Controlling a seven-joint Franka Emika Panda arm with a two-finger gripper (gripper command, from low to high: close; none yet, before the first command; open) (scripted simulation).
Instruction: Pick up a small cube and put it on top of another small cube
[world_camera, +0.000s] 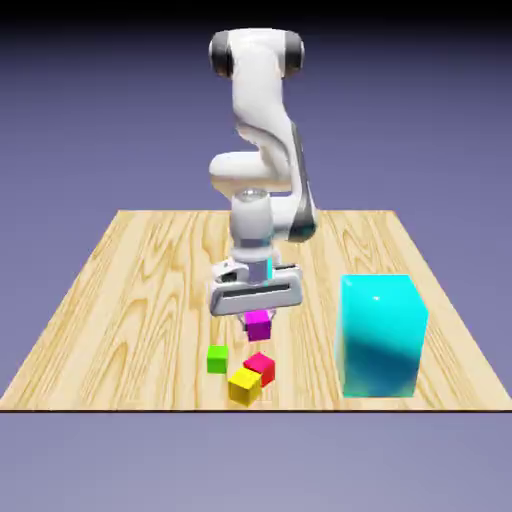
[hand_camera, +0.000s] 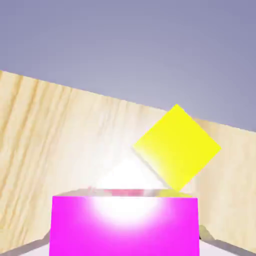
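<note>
My gripper (world_camera: 258, 322) is shut on the small magenta cube (world_camera: 258, 325) and holds it in the air, just above and slightly behind the small red cube (world_camera: 261, 366) on the table. In the hand view the magenta cube (hand_camera: 125, 225) fills the bottom middle between the fingers, which it mostly hides. A thin strip of the red cube (hand_camera: 122, 192) peeks out right behind the magenta cube's top edge.
A small yellow cube (world_camera: 243, 384) lies close to the red cube's front left and shows large in the hand view (hand_camera: 177, 146). A small green cube (world_camera: 217, 358) lies to the exterior view's left of them. A big cyan block (world_camera: 381, 335) stands at the right, near the table's (world_camera: 120, 290) front edge.
</note>
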